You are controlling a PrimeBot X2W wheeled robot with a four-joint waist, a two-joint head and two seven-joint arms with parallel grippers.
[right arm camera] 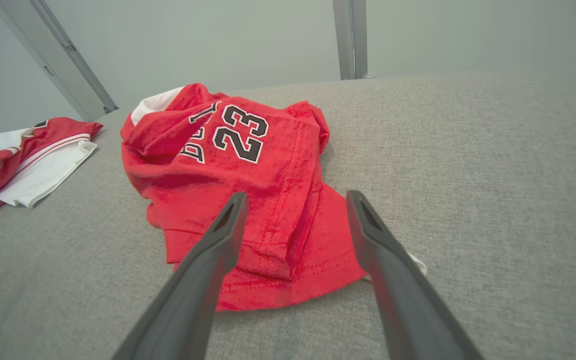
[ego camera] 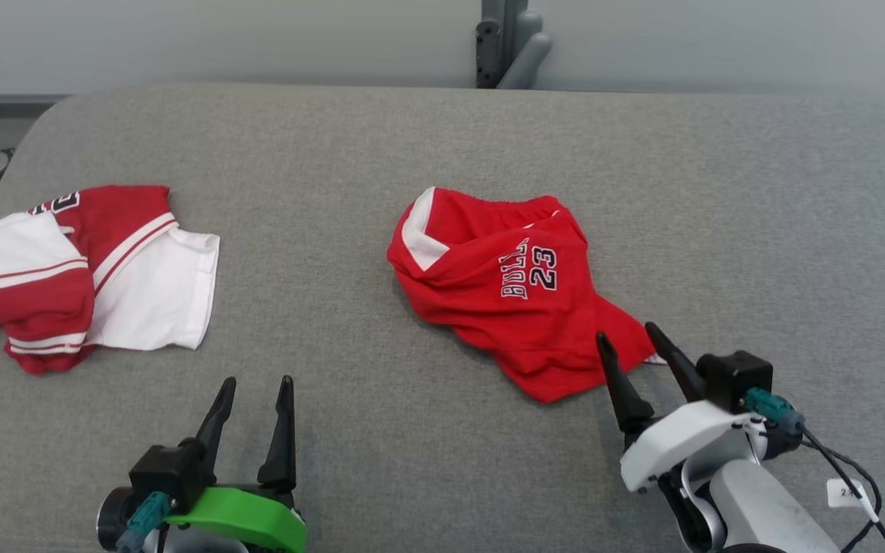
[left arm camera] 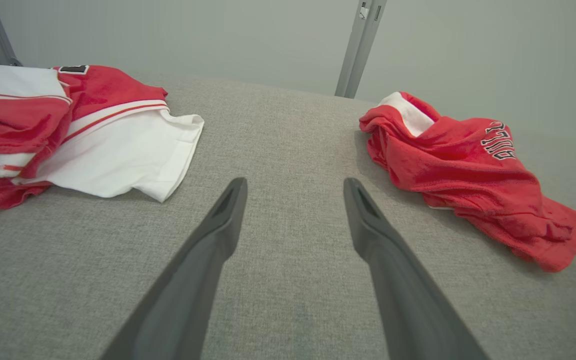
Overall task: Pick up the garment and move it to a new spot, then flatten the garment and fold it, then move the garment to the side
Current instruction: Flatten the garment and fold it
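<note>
The garment (ego camera: 481, 307) is a crumpled pair of red shorts with white trim and "BULLS 23" printed in black, lying near the middle of the grey cloth-covered table (ego camera: 442, 146). It also shows in the left wrist view (left arm camera: 468, 160) and the right wrist view (right arm camera: 268, 175). My right gripper (ego camera: 628, 333) is open just above the garment's near right corner, and its fingers (right arm camera: 296, 195) straddle the hem without holding it. Down at the front left, well clear of the shorts, my left gripper (ego camera: 257, 381) is open over bare table (left arm camera: 294, 182).
A second red and white garment (ego camera: 150, 292) lies folded near the table's left edge, also seen from the left wrist (left arm camera: 118, 150) and the right wrist (right arm camera: 43, 160). A grey metal post (ego camera: 508, 42) stands behind the far edge. Bare table stretches to the right.
</note>
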